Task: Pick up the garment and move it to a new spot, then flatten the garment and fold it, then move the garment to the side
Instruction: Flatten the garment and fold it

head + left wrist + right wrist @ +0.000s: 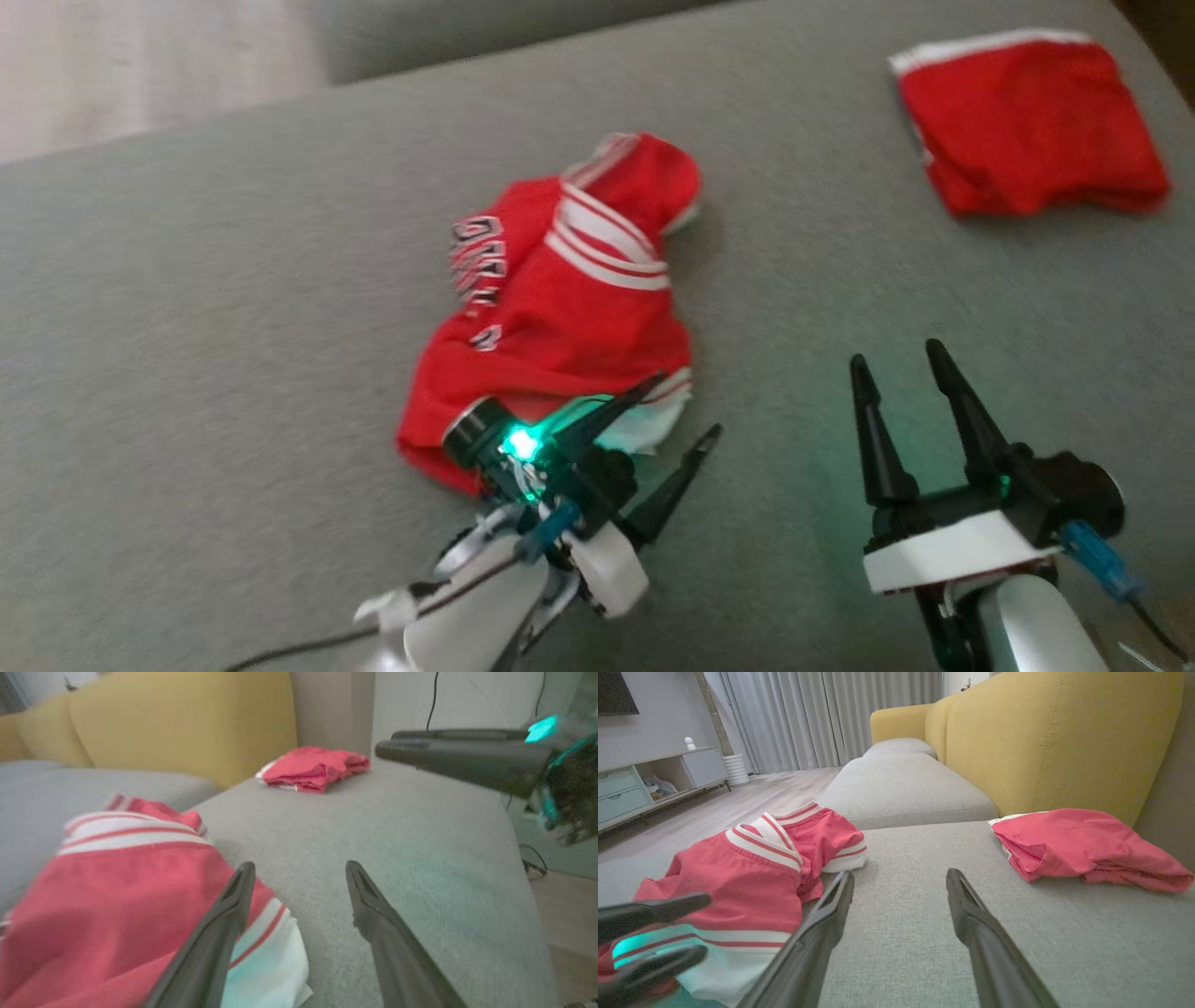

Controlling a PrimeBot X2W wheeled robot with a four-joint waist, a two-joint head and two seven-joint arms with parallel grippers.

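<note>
Garment [560, 308], red with white stripes: its near hem lies at the left hand [688, 403], which stands wide and holds nothing. One finger is over the striped white edge, the other over bare grey sofa cushion [233, 280]; whether it touches the cloth I cannot tell. The right hand [895, 353], also wide and empty, is over bare cushion toward the near right. The crumpled heap sits mid-cushion. A folded red cloth [1027, 126] lies by the far right corner.

Bare grey cushion [794, 308] lies open between crumpled garment [560, 308] and folded red cloth [1027, 121], a wide lane. Yellow backrest [1041, 742] closes the edge just behind the folded cloth.
</note>
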